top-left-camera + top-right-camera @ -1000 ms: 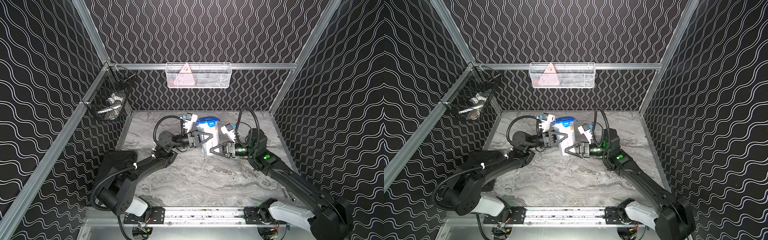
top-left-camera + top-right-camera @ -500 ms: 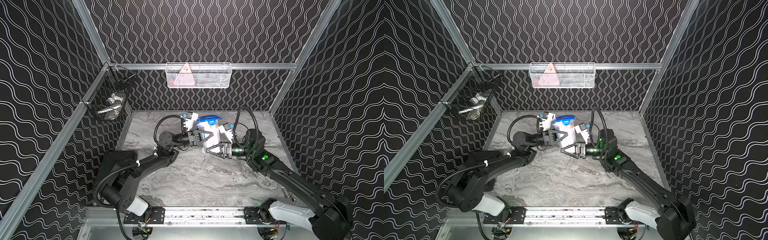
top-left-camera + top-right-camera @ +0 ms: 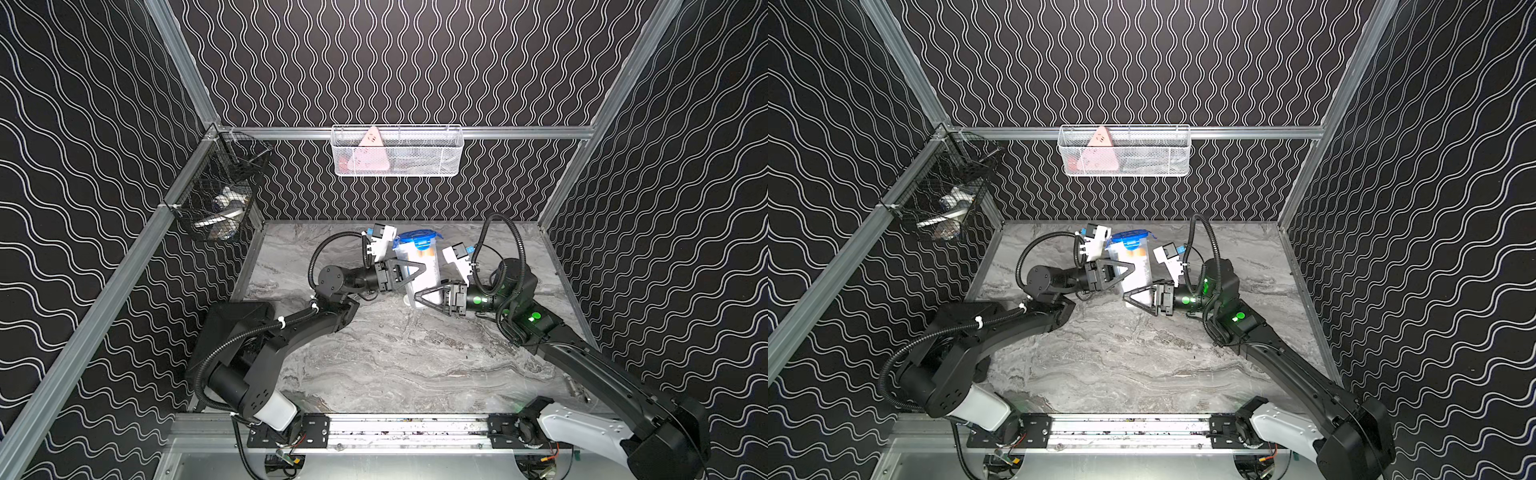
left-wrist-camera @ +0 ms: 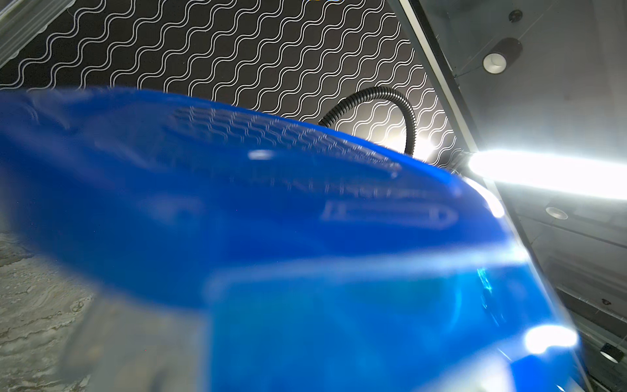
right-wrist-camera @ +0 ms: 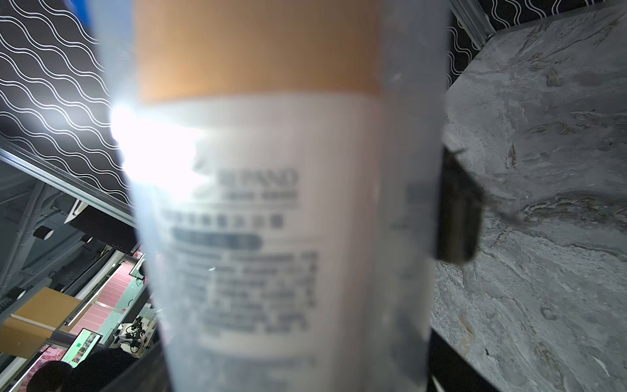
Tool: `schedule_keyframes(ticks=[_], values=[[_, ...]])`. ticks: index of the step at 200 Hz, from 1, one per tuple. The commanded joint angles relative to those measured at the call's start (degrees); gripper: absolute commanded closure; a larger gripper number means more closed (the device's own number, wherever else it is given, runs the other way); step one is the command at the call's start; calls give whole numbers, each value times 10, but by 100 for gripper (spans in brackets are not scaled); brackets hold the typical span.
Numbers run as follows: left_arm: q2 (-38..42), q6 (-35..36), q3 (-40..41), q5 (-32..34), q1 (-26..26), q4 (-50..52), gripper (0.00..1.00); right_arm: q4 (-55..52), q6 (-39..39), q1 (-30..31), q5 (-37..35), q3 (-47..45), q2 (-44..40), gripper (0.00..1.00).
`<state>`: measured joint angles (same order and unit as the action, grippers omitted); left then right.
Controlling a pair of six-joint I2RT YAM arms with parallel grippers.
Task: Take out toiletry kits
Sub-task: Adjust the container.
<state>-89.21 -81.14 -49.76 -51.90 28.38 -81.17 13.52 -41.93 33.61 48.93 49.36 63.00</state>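
Down at 6 o'clock the two arms rise off the front rail and lean in over the grey marble desk (image 3: 395,357), meeting a little past its middle, toward 12. There the clear cup (image 3: 431,272) is caught between them. The right hand (image 3: 422,297) comes in from 3 o'clock and grips it low, one finger (image 5: 458,210) flat against the wall. The left hand (image 3: 415,270) reaches from 9 o'clock, clamped round the upper body just under the blue lid (image 3: 417,239).

The toiletries are all inside, packed upright. A white bottle (image 5: 254,203) with a gold cap presses against the plastic, and the lid is still on, so nothing is out yet.

Now the danger. Two grips on one thin, tapered, slick cup: if the arms pull unevenly, the wall could buckle or the cup slide out of the lower hold. If the lid snaps free suddenly, the cup may tip and scatter small pieces across the desk. Both wrist cameras are smothered in blur, no help there.

Beyond, at 12 o'clock, a white wire basket (image 3: 397,151) hangs on the wall, with a black one (image 3: 216,208) at 10.
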Motion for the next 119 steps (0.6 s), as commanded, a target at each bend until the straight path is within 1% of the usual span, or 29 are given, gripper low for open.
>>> schedule_keyframes(ticks=[1,23,35,60,71,73,78,81,84,97,102,109,119], values=[[-1,-19,-1,7,0,-68,37,8,6,0,5,3,4,21],[2,-8,-1,7,0,-53,37,12,3,1,11,-1,5,38],[7,9,-1,7,0,-29,34,7,4,0,3,-4,3,42],[30,74,8,15,1,61,23,0,10,0,-13,-8,-5,48],[43,106,14,21,-1,106,16,-14,18,0,-25,-6,-8,51],[46,113,15,23,0,113,13,-17,20,0,-28,-5,-9,51],[54,131,17,27,0,143,4,-28,27,0,-37,-4,-11,53],[59,144,19,29,0,163,2,-35,31,0,-43,-3,-13,54],[66,159,20,33,0,179,1,-45,37,0,-52,-1,-14,55],[100,235,22,56,0,307,1,-92,60,0,-91,7,-21,54],[116,275,21,70,1,361,1,-108,68,0,-102,9,-23,54],[138,322,16,97,0,442,1,-125,79,1,-120,11,-25,54],[175,396,0,151,0,572,1,-158,94,1,-147,17,-25,54]])
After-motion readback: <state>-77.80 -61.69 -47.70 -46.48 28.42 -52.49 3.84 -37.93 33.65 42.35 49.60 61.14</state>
